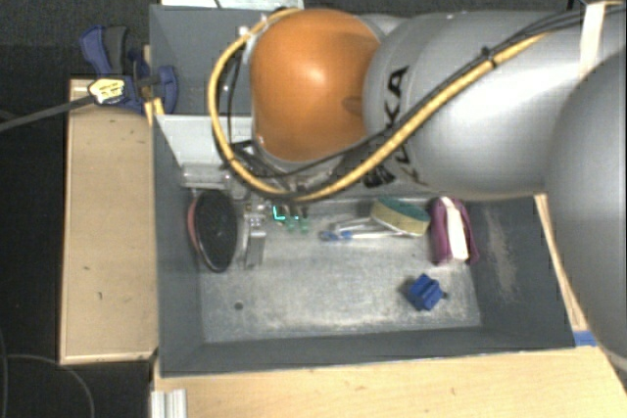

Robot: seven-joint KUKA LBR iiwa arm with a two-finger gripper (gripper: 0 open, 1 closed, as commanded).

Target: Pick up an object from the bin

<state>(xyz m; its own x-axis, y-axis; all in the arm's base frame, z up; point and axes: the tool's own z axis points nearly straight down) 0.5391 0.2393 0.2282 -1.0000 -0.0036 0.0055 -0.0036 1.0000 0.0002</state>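
**Gripper (261, 232) low at the left side of the bin (343, 333), just beside a dark oval (214, 230).**

The oval lies by the left wall and is the thing nearest the gripper. I cannot tell whether the gripper is open or closed. Further right, toward the far wall, lie a clear stick (353, 232), a teal sponge (402, 215) and a purple-white tube (451, 230), with a blue block (423, 292) nearer the front. This close to the wall, a grasp could scrape metal or push the oval away.
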